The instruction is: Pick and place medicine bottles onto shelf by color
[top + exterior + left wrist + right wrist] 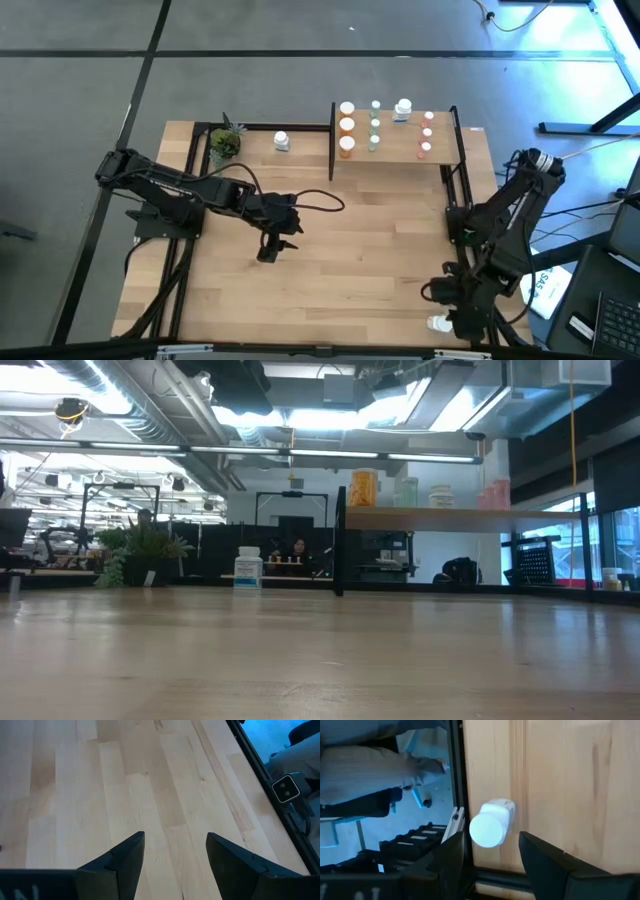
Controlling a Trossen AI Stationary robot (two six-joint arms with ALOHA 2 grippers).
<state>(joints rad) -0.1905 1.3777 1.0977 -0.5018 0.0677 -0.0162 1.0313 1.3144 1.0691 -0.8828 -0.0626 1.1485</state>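
My right gripper [487, 857] hangs over the near right corner of the table [350, 260], fingers apart and empty, with a white bottle [492, 822] lying on its side just ahead of them, close to the table's black edge rail. My left gripper [175, 857] hovers over bare wood near the table's middle, fingers likewise apart, holding nothing.

Handling judgement: the bottle looks like light, rigid plastic with a smooth round body, so it will likely roll or skid if nudged from one side. I would close across the body just behind the cap, both pads meeting it together, with modest force.

The shelf [440, 155] is a pale wood board on a black metal frame at the far side; orange bottles [346, 125], green bottles [374, 127], pinkish bottles [426, 135] and one white bottle on the shelf [403, 108] stand there in colour rows. Another white bottle by the plant [281, 141] stands on the table, near a small potted plant [225, 143]
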